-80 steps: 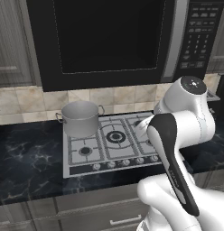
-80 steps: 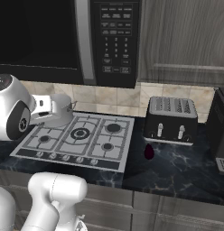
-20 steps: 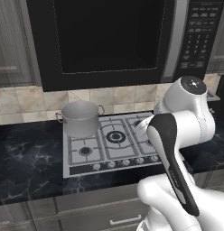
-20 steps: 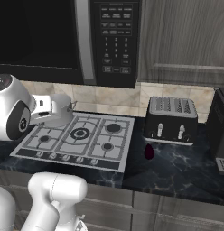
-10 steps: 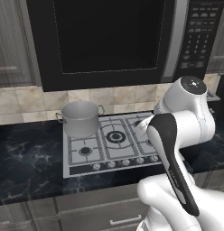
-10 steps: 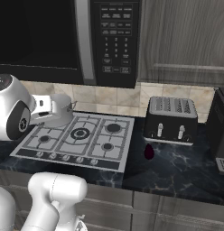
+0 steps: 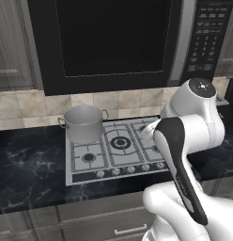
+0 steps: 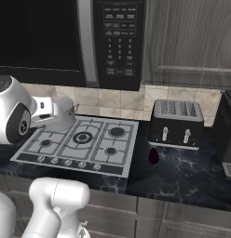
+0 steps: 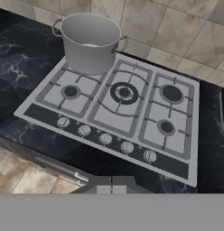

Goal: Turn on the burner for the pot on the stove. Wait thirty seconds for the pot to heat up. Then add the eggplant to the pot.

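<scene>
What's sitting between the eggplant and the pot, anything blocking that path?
Nothing visible does. The eggplant lies on the counter right of the stove, in front of the toaster. The pot sits on the rear-left burner, lidless. Only low grates lie between them.

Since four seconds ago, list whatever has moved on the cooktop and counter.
Nothing has visibly changed. The grey metal stockpot sits on the silver five-burner cooktop's back left burner, the small dark purple eggplant lies on the counter before the toaster, and the arm keeps its pose.

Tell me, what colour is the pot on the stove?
Plain grey metal. The pot shows best in the hand view, at the stove's back corner.
</scene>
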{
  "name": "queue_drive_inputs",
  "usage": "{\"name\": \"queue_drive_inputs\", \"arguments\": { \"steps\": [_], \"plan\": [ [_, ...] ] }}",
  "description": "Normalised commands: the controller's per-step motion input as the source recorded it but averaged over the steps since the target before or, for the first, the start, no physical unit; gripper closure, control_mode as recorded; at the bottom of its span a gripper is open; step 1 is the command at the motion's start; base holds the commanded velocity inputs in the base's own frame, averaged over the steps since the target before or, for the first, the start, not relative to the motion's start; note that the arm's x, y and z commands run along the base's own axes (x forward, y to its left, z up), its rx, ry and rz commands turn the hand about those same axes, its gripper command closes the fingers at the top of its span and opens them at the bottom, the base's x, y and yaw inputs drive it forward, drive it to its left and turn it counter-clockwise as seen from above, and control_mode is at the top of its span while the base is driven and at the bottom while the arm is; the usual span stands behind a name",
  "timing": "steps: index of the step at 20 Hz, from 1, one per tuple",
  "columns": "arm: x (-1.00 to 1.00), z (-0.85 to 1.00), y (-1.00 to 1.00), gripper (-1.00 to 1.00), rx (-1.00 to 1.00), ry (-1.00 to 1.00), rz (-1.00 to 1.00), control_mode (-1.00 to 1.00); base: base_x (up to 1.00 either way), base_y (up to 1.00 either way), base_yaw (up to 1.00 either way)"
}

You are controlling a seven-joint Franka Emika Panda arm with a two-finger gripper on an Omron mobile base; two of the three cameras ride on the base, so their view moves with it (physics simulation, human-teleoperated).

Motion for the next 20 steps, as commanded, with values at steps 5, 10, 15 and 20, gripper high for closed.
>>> {"name": "queue_drive_inputs", "arguments": {
  "steps": [5,10,15,20],
  "plan": [
    [0.0,0.09,0.0,1.0,0.0,0.01,0.0,-1.0,0.0,0.0,0.0],
    [0.0,0.03,0.0,1.0,0.0,0.0,0.0,-1.0,0.0,0.0,0.0],
    [-0.02,0.0,0.0,-1.0,0.0,0.0,-0.03,-1.0,0.0,0.0,0.0],
    [-0.09,0.0,0.0,-1.0,0.0,-0.01,-0.06,-1.0,0.0,0.0,0.0]
  ]
}}
